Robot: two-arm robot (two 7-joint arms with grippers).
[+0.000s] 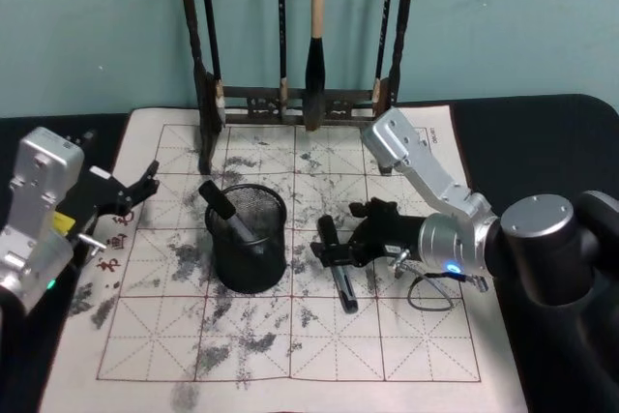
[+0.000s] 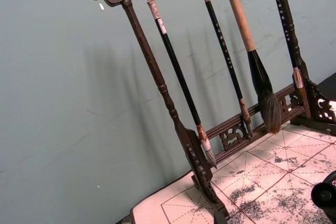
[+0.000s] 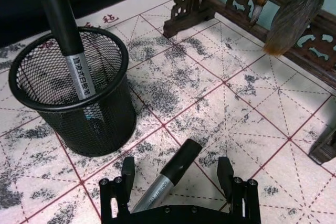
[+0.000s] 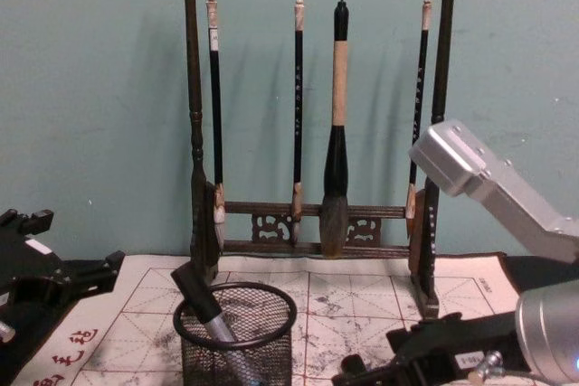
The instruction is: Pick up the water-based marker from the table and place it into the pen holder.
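water-based marker (image 3: 181, 161): lies flat on the practice mat (image 1: 426, 336), just right of the pen holder (image 1: 247, 268) | right gripper (image 3: 176, 171): fingers spread wide, straddling the barrel, gripping nothing | step: grasp about to begin | next: close, lift, clear the holder's rim beside the second marker (image 3: 73, 51) | left gripper (image 1: 135, 189): parked at mat's left edge

marker (image 1: 345, 292) lies right of the pen holder (image 1: 247, 260), rack (image 1: 256, 103) behind both.
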